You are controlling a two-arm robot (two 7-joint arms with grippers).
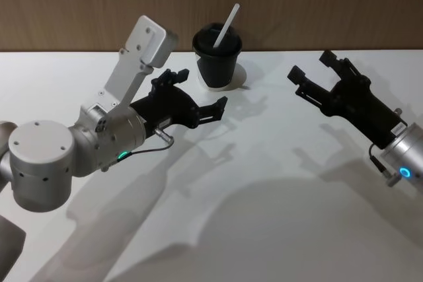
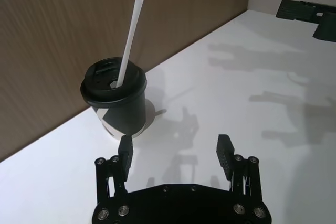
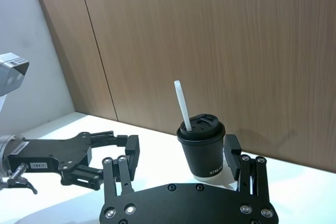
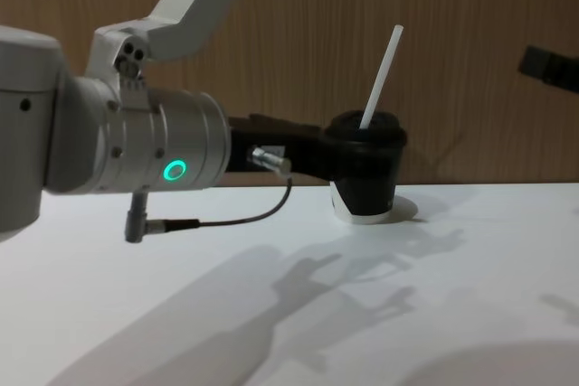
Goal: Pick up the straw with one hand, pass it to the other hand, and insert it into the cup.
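Observation:
The black lidded cup (image 1: 217,61) stands at the back of the white table, near the wooden wall. The white straw (image 1: 226,26) sticks up out of its lid, leaning to the right. My left gripper (image 1: 198,90) hovers just left of and in front of the cup, open and empty. The left wrist view has the cup (image 2: 116,98) and straw (image 2: 128,43) beyond the open left gripper (image 2: 175,150). My right gripper (image 1: 310,65) is to the cup's right, apart from it, also open and empty. In the right wrist view the cup (image 3: 205,148) and straw (image 3: 182,106) sit between the right gripper's spread fingers (image 3: 232,150).
The white table (image 1: 264,196) carries only arm shadows across its middle and front. A wooden wall (image 1: 317,4) runs close behind the cup. A thin black cable (image 4: 235,219) loops under the left wrist, which has a green ring (image 4: 175,170).

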